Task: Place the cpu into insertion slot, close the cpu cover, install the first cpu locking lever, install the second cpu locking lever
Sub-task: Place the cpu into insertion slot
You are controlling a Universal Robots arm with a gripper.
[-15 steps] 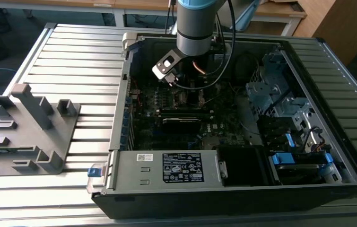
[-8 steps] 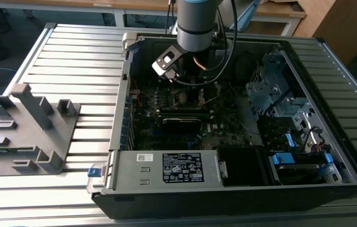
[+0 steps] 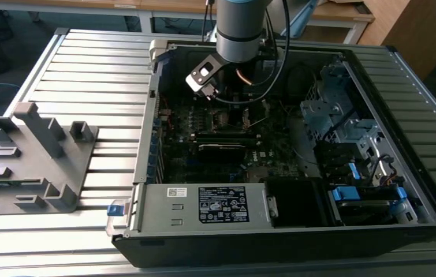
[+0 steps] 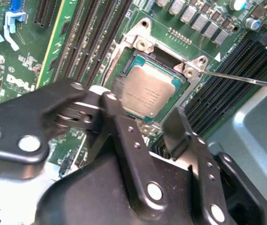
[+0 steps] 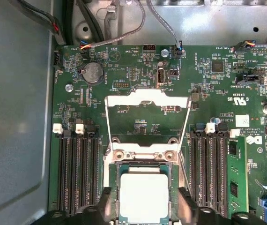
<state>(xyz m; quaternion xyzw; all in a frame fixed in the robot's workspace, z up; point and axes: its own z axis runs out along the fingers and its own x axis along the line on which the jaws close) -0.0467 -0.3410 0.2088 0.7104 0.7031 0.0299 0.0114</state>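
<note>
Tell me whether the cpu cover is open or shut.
Open. In the first wrist view the cpu cover lies swung back over the board, and the cpu sits uncovered in the insertion slot.

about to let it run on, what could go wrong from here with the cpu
1. The end effector's fingers flank the cpu closely; a crooked retreat could nudge it in the slot.
2. The cover is open; closing it on a shifted cpu could jam.
</note>
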